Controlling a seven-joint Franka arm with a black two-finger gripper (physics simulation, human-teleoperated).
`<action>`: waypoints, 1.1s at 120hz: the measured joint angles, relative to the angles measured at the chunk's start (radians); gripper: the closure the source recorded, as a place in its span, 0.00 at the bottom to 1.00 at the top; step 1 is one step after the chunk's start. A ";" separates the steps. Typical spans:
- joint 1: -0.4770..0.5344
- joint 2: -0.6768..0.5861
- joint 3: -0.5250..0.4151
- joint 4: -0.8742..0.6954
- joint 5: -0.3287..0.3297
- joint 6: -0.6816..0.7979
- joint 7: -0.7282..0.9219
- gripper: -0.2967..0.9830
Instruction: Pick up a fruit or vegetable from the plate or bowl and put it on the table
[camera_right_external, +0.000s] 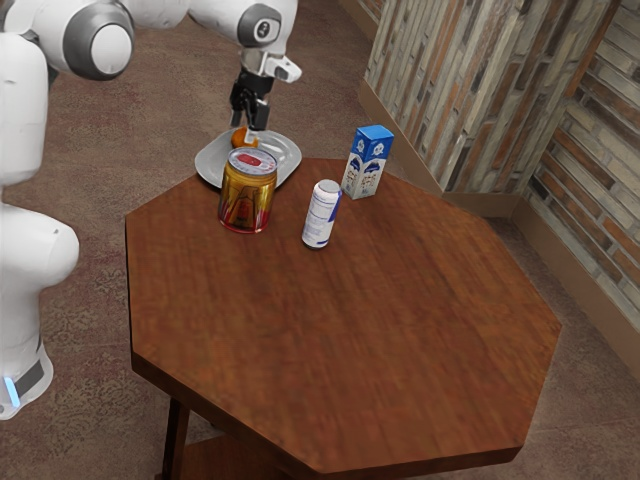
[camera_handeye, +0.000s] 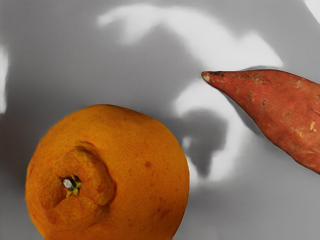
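Observation:
At the exterior view's upper left, my gripper (camera_right_external: 244, 131) points down over the grey plate (camera_right_external: 287, 155), its two fingers apart. An orange fruit (camera_right_external: 239, 139) sits on the plate right by the fingertips, partly covered by one of them. From the wrist camera, the orange fruit (camera_handeye: 135, 165) looks large and close under the hand, its stem end showing. A reddish sweet potato (camera_handeye: 280, 100) lies beside it on the plate (camera_handeye: 75, 65), a gap between the two.
A gold and red can (camera_right_external: 248, 200) stands in front of the plate and hides part of it. Near it are a slim white can (camera_right_external: 321, 215) and a blue and white carton (camera_right_external: 367, 163). The octagonal wooden table (camera_right_external: 350, 340) extends toward the exterior view's bottom and right.

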 joint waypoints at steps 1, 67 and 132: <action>-0.001 0.001 0.001 0.000 0.000 0.000 0.000 0.25; -0.030 0.028 0.049 -0.007 -0.001 0.117 0.000 0.25; -0.036 0.047 0.058 -0.013 -0.001 0.155 0.000 0.25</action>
